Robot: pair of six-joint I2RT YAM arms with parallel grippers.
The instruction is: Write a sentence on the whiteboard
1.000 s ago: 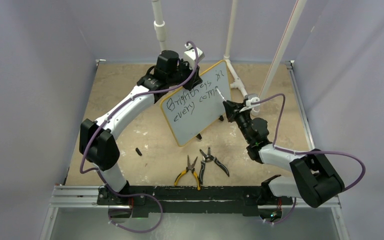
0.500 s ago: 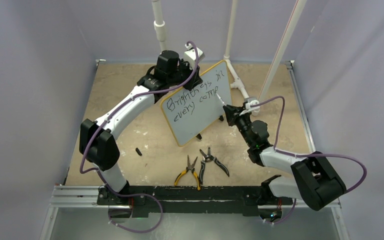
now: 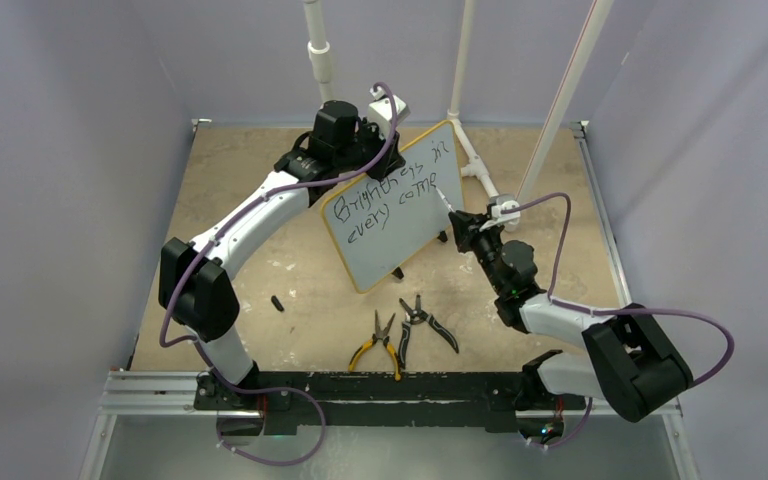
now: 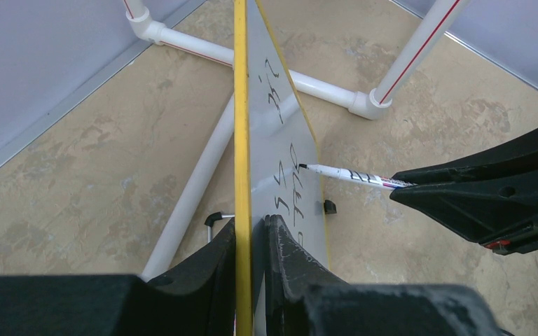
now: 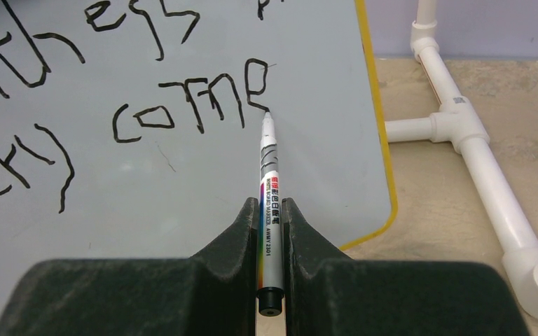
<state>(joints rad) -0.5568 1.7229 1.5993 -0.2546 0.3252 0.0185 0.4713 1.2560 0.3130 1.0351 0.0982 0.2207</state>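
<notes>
Lab cell: partition walls (image 3: 60, 150), PVC frame (image 3: 572, 80)

The whiteboard (image 3: 400, 245) is white with a thin yellow-orange rim, and the sentence (image 5: 143, 117) on it is black script. The marker (image 5: 269, 203) has a silvery-white barrel with grey bands, black print and a rainbow stripe. The table (image 3: 310, 290) is mottled tan, and on it lie yellow-handled pliers (image 3: 378, 340) and black-handled pliers (image 3: 425, 322).
</notes>
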